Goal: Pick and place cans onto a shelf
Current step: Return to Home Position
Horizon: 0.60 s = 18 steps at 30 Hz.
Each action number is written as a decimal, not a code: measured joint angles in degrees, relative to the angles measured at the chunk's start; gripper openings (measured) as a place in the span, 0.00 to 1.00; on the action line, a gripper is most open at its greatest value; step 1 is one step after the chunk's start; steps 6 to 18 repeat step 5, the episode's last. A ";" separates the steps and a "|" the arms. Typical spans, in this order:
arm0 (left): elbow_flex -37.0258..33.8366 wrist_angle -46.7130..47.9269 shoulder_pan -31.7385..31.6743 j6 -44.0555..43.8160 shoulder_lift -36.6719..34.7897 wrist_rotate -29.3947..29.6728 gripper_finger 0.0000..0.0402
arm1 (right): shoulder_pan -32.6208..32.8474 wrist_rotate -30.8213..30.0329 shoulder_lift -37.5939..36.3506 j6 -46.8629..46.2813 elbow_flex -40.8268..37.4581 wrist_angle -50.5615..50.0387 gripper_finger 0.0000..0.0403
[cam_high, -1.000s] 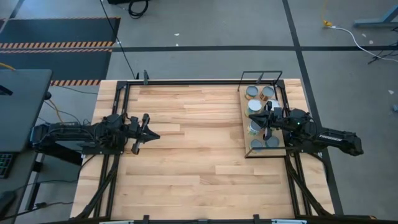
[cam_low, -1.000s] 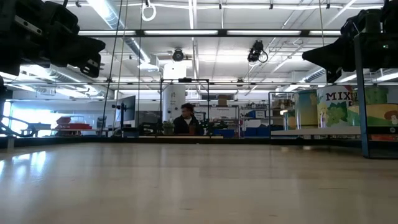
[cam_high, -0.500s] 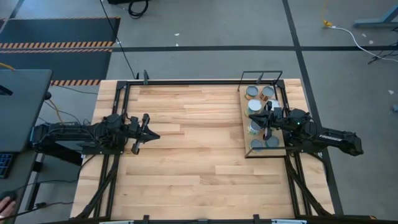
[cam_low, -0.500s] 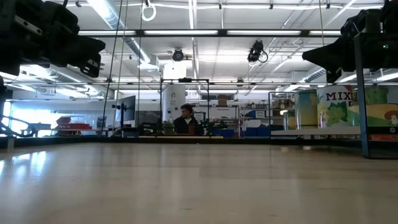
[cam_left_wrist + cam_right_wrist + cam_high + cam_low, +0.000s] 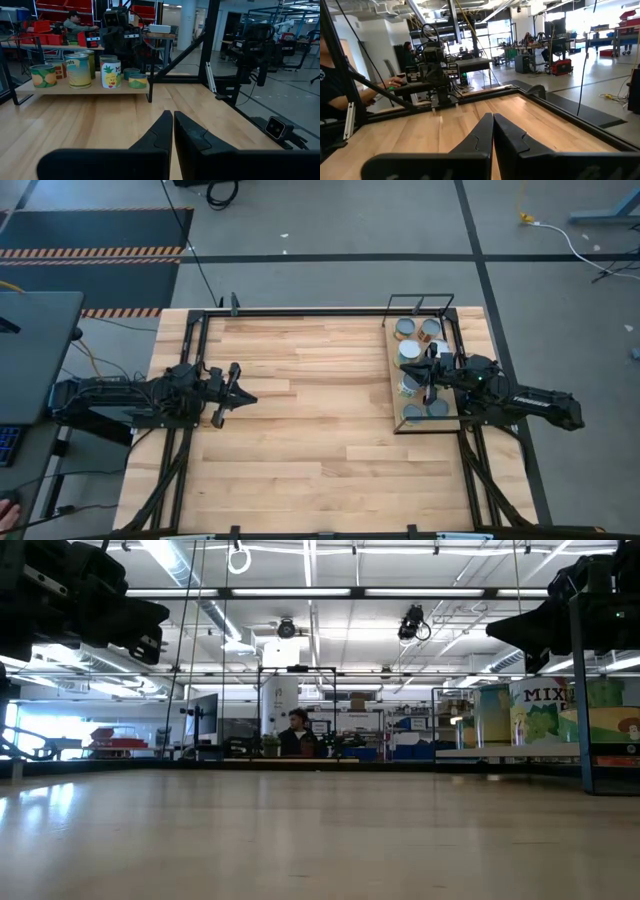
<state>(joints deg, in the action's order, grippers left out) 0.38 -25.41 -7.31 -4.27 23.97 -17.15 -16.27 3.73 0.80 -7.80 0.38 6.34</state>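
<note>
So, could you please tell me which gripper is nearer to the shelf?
The right. The right gripper hangs directly above the shelf, over its middle, while the left gripper sits at the table's opposite side, well clear of it.

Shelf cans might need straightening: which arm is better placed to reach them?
Right: the right gripper sits over the shelf and its cans; the left gripper is across the table.

A grey concrete floor (image 5: 330, 220) crossed by black tape lines (image 5: 330, 257) surrounded the pale plank counter (image 5: 310, 430); long ceiling light strips (image 5: 350, 592) glowed overhead.
</note>
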 joint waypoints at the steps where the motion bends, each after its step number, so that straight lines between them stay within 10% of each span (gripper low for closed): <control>1: 0.00 0.00 0.00 0.00 0.00 -0.02 0.06 | 0.00 -0.02 0.00 0.01 0.00 -0.01 0.04; 18: 0.00 0.00 0.00 0.00 0.00 -0.02 0.06 | 0.00 0.00 0.00 0.01 0.00 -0.01 0.04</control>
